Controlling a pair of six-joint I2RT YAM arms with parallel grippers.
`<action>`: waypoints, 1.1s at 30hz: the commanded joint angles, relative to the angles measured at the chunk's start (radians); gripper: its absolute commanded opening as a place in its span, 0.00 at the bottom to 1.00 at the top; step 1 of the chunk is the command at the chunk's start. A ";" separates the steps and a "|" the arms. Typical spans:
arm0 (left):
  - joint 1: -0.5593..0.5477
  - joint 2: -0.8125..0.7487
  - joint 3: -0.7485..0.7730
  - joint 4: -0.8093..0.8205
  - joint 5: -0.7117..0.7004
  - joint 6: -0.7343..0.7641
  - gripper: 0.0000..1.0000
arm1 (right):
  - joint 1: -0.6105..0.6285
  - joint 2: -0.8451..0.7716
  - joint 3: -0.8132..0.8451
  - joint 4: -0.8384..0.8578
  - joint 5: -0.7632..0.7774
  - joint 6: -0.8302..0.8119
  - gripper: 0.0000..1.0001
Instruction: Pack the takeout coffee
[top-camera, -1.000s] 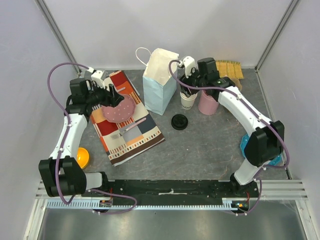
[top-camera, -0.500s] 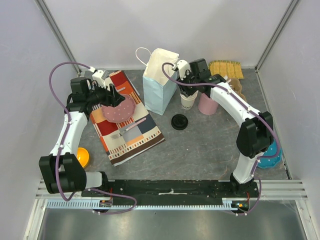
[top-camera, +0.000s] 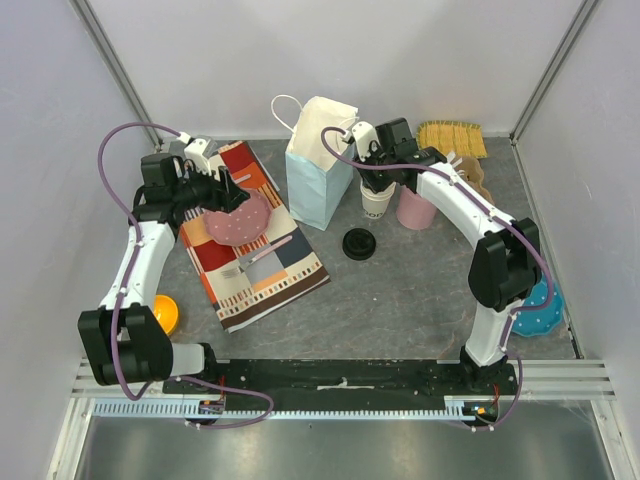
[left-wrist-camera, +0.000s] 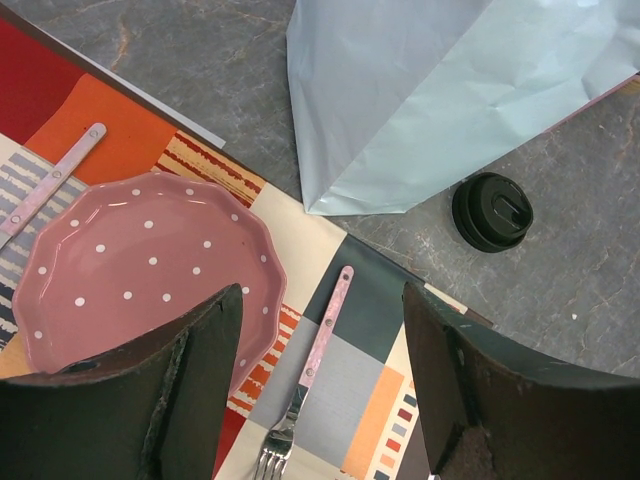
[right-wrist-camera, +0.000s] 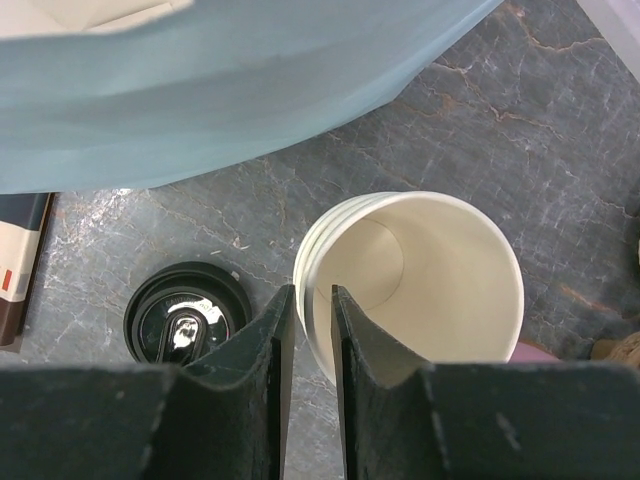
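1. Takeout coffee (top-camera: 358, 243) shows only as a round black lid on the grey table (top-camera: 420, 290), centre of the top view, outside the bag. No cup sits under it.
2. Nearest the arm bases, an orange bowl (top-camera: 166, 314) lies at lower left and a blue dish (top-camera: 540, 310) at lower right, partly hidden behind the right arm.
3. A colour-block placemat (top-camera: 270, 270) lies left of the lid, carrying a pink-handled fork (left-wrist-camera: 320, 350) and a pink dotted plate (left-wrist-camera: 140, 260).
4. The left gripper (left-wrist-camera: 320, 300) hangs over the plate's edge and the fork with its jaws wide apart, holding nothing.
5. Just beyond the lid stands a stack of white paper cups (right-wrist-camera: 420, 270), lidless and upright.
6. The right gripper (right-wrist-camera: 308, 295) is clamped on that stack's rim: one of its fingers (right-wrist-camera: 270, 350) is outside the wall, the other inside.
7. A pink cup (top-camera: 414, 208) stands touching or just right of the stack.
8. A light-blue paper bag (top-camera: 318, 170) stands upright just left of the stack, mouth open.
9. Farthest back, at upper right, lies a bamboo mat (top-camera: 455, 137).
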 joint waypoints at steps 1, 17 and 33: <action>-0.001 0.002 0.035 0.009 0.010 0.009 0.72 | -0.001 0.015 0.050 -0.012 -0.005 -0.010 0.27; -0.001 0.002 0.035 0.009 0.025 0.009 0.71 | -0.001 -0.020 0.066 -0.023 -0.011 -0.013 0.00; -0.001 0.001 0.036 0.016 0.031 0.007 0.71 | -0.001 -0.067 0.124 -0.071 0.051 -0.047 0.00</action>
